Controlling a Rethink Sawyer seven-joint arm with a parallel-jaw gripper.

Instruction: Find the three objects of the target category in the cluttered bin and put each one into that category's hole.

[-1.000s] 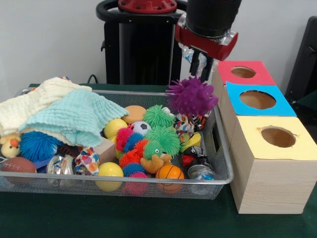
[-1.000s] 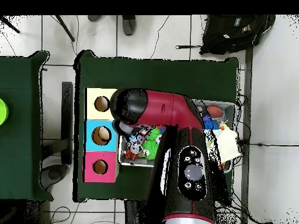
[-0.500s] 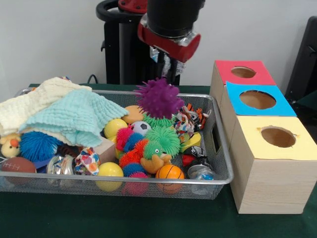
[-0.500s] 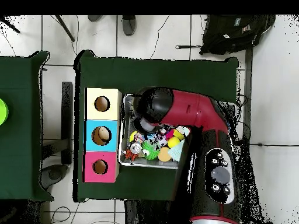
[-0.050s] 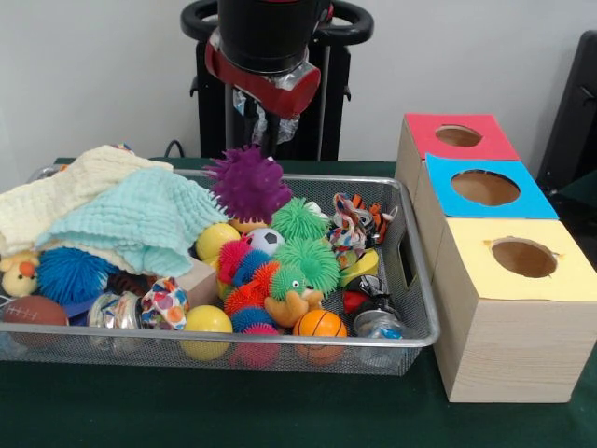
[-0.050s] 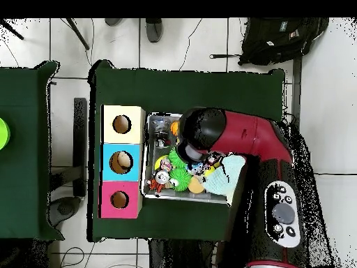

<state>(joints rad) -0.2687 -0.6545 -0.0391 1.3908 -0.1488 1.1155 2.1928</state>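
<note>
The hand (image 5: 262,126) hangs over the back part of the wire bin (image 5: 410,280), and a purple spiky ball (image 5: 247,183) sits directly under its fingers; the fingers are closed on the top of that ball, which is lifted clear above the other toys. Below it lie an orange ball (image 5: 250,224), a small soccer ball (image 5: 265,241) and a yellow ball (image 5: 215,241). The middle of the bin is packed with green spiky balls (image 5: 303,257), a pink spiky ball (image 5: 233,254) and an orange spiky one (image 5: 244,295), with a small basketball (image 5: 320,324) and a second yellow ball (image 5: 206,321) against the front wall. A mint cloth (image 5: 140,219) and a cream cloth (image 5: 65,196) are heaped over the left half, a blue spiky ball (image 5: 73,273) peeping from beneath them, and a small football (image 5: 34,310) lies in the front left corner. A striped tiger toy (image 5: 354,217) rests near the bin's right end. Just beside the bin on the green bench (image 5: 233,411) stands a row of wooden boxes touching each other: a red-topped box (image 5: 457,138), a blue-topped box (image 5: 485,187) and a yellow-topped box (image 5: 522,261), each with a round hole. In the overhead view the red arm (image 6: 244,136) reaches across the bin (image 6: 150,157), hiding the hand, and something pale lies inside the blue box's hole (image 6: 120,162).
</note>
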